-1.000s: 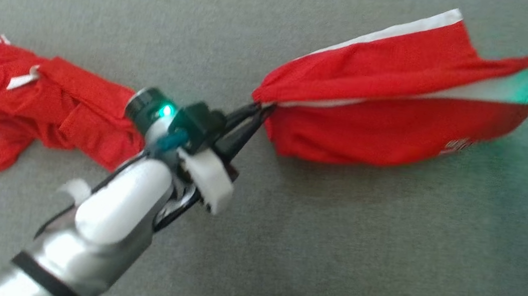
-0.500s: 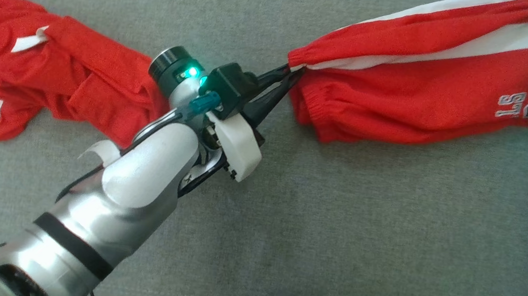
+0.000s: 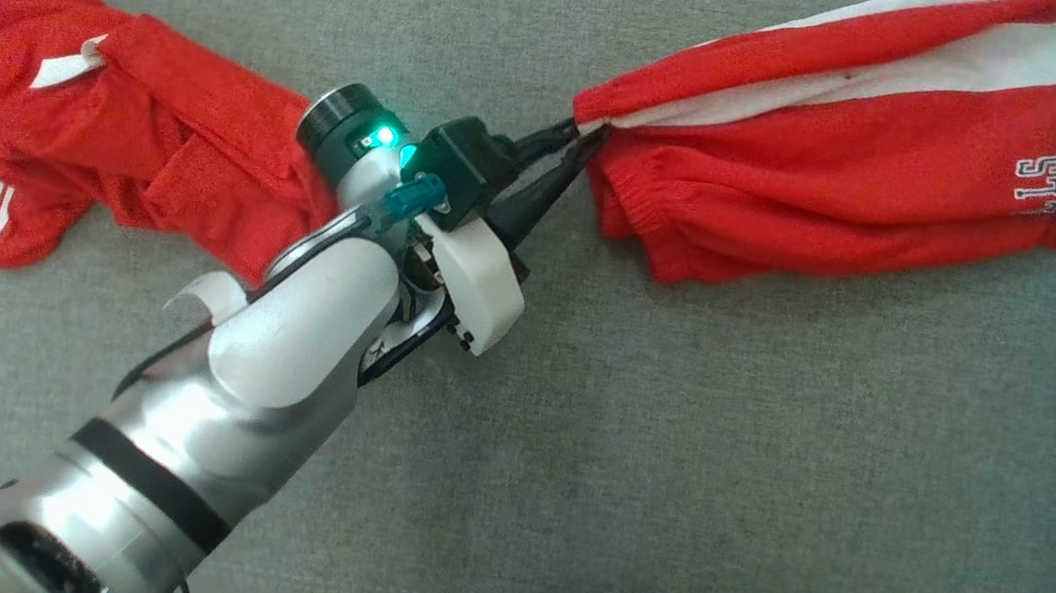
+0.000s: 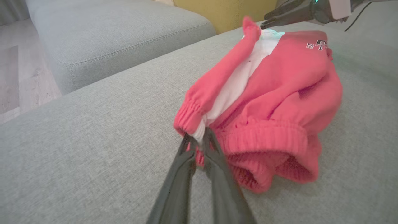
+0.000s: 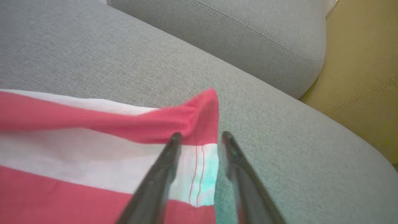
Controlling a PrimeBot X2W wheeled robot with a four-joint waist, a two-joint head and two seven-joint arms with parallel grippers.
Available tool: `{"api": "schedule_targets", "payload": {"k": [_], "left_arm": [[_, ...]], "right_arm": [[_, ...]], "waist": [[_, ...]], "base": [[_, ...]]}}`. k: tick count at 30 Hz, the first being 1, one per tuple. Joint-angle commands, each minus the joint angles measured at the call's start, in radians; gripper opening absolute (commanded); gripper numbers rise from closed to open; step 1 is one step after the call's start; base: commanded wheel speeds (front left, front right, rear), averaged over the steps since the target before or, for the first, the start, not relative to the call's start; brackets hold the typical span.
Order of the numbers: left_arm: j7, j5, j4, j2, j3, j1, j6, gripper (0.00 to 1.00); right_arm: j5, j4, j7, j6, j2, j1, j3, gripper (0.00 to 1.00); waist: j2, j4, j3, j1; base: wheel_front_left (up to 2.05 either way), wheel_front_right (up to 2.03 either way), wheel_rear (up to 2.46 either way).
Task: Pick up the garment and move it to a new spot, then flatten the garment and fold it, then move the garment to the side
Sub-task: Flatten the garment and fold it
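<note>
While left jaws clench the garment [image 3: 832,203] waistband, right jaws, parted at upper right, should grip the hem tautly.

On the sofa seat [image 3: 670,455], the garment [image 3: 855,176] stretches in the head view from centre toward 2 o'clock. A second garment [image 3: 154,140] lies at 9 o'clock, well apart from it. The left gripper [image 3: 580,139] sits between them, touching the garment's 8 o'clock end, and the right gripper [image 5: 200,134] is over its 2 o'clock end.
</note>
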Motion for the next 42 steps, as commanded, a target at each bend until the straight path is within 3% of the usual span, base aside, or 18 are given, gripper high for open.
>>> {"api": "schedule_targets", "payload": {"k": [1, 9, 17, 22, 26, 32, 42], "left_arm": [[-0.005, 0.007, -0.019, 0.017, 0.038, -0.037, -0.006, 1.0], [-0.005, 0.008, -0.019, 0.026, 0.092, 0.005, 0.005, 1.0], [-0.005, -0.019, -0.144, 0.047, 0.258, 0.131, 0.059, 1.0], [-0.005, -0.012, -0.235, 0.047, 0.344, 0.215, 0.088, 1.0], [-0.005, 0.001, -0.312, 0.038, 0.419, 0.308, 0.105, 1.0], [-0.005, 0.031, -0.399, 0.008, 0.525, 0.447, 0.116, 1.0], [-0.005, 0.1, -0.457, -0.045, 0.63, 0.631, 0.08, 1.0]], "right_arm": [[0.018, -0.007, -0.016, -0.001, -0.006, 0.003, 0.005, 1.0], [0.161, 0.034, -0.101, -0.001, 0.041, 0.077, -0.003, 1.0], [0.233, 0.009, -0.387, -0.001, 0.093, 0.169, -0.097, 1.0], [0.249, -0.023, -0.448, -0.001, 0.134, 0.238, -0.174, 1.0], [0.211, -0.08, -0.461, -0.001, 0.179, 0.332, -0.254, 1.0], [0.073, -0.205, -0.462, -0.001, 0.283, 0.511, -0.453, 1.0], [-0.178, -0.368, -0.463, -0.001, 0.47, 0.777, -0.669, 1.0]], "waist": [[0.0, -0.003, -0.007, -0.0001], [0.0, -0.035, -0.088, -0.0001], [0.0, -0.096, -0.221, -0.0001], [0.0, -0.119, -0.269, -0.0001], [0.0, -0.141, -0.307, -0.0001], [0.0, -0.165, -0.349, -0.0001], [0.0, -0.185, -0.381, -0.0001]], "base": [[0.0, 0.0, 0.0], [0.0, 0.0, 0.0], [0.0, 0.0, 0.0], [0.0, 0.0, 0.0], [0.0, 0.0, 0.0], [0.0, 0.0, 0.0], [0.0, 0.0, 0.0]]}}
